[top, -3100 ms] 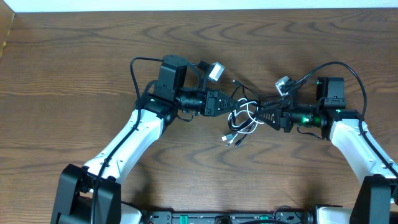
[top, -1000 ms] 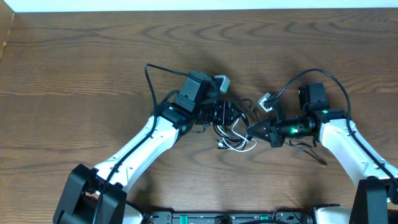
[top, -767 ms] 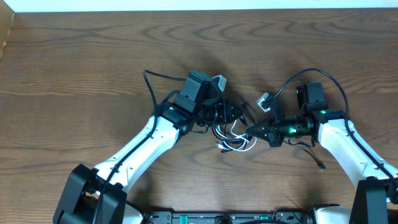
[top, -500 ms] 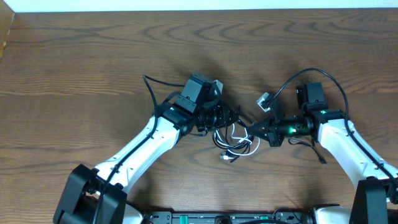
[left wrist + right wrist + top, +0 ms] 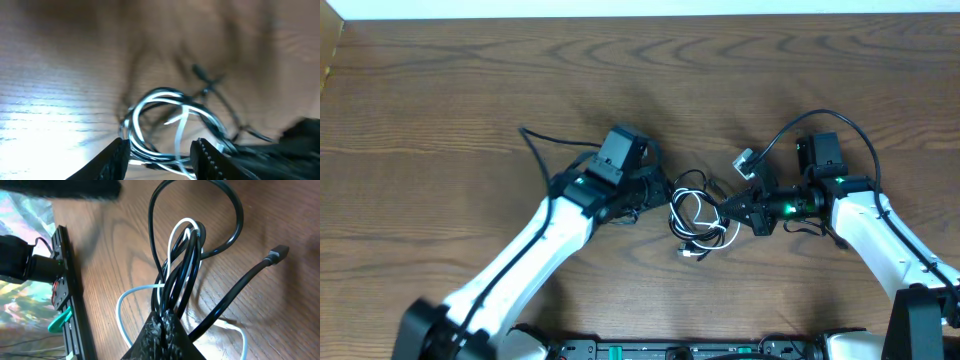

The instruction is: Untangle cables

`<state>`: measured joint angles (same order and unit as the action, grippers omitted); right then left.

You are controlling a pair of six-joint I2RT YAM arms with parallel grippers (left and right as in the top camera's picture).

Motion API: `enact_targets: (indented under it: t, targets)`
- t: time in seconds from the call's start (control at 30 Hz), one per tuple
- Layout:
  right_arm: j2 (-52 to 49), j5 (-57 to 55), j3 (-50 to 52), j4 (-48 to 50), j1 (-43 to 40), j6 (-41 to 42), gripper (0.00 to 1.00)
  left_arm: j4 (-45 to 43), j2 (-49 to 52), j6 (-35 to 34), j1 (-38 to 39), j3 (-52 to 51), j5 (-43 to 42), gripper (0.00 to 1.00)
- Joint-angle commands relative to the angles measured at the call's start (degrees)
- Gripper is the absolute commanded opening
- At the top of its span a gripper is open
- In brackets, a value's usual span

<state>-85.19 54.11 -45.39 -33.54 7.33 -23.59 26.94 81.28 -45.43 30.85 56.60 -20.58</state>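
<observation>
The cables lie in one knotted bunch near the middle of the table (image 5: 470, 90), between the two grippers. The left gripper (image 5: 660, 197) sits just to the bunch's left and the right gripper (image 5: 722, 210) is at its right side.

In the right wrist view, the right gripper's jaws are pressed together on several strands of the black cable (image 5: 182, 272), pinching them where they run side by side. From that pinch the black cable goes out in a tall loop. A second black run leads off to one side and ends in a small plug (image 5: 278, 253) held up above the wood. The white cable (image 5: 118, 311) is threaded through the same loop. One narrow bend of it follows the black strands, and a wider curve swings out beside the fingers.

The left wrist view is blurred. It shows the left gripper's two fingers (image 5: 114, 156) standing apart, with the coil of black and white cable just ahead of the tips and partly between them. Nothing is clamped there. Whether the coil's edge touches a finger cannot be told.

Bare wood surrounds the bunch. There is a wide stretch towards the table's far edge, and more open surface out to the left and right beyond the arms. On the near side a black rail (image 5: 65, 280) runs along the table, closer to the bunch than the far edge is.
</observation>
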Motion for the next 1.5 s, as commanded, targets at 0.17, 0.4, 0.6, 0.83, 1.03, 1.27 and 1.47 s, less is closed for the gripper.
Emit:
enact_targets:
  t: [0.17, 0.4, 0.6, 0.83, 1.03, 1.27, 1.47]
  targets:
    - [0.9, 1.3, -0.6, 0.1, 0.3, -0.3, 0.01, -0.4, -3.8, -0.7, 1.9, 0.9, 2.3, 0.44]
    - [0.9, 1.2, -0.6, 0.4, 0.3, 0.2, 0.01, 1.3, 2.1, -0.1, 4.3, 0.6, 2.2, 0.43]
    - [0.9, 1.3, -0.6, 1.5, 0.3, 2.3, 0.01, 0.0, 8.7, 0.7, 3.8, 0.6, 1.6, 0.43]
    - [0.9, 1.3, -0.6, 2.3, 0.3, 2.9, 0.01, -6.7, 9.3, 4.3, 3.5, 0.6, -10.6, 0.43]
    - [0.9, -1.6, -0.6, 4.8, 0.3, 15.2, 0.01, -9.8, 9.3, 16.2, 3.5, 0.6, -19.7, 0.43]
    - [0.9, -1.7, -0.6, 7.3, 0.3, 29.7, 0.01, -9.9, 9.3, 25.0, 4.0, 0.6, -24.0, 0.43]
    - [0.9, 0.0, -0.6, 7.4, 0.3, 34.1, 0.01, -10.0, 9.4, 26.4, 4.0, 0.3, -23.5, 0.43]
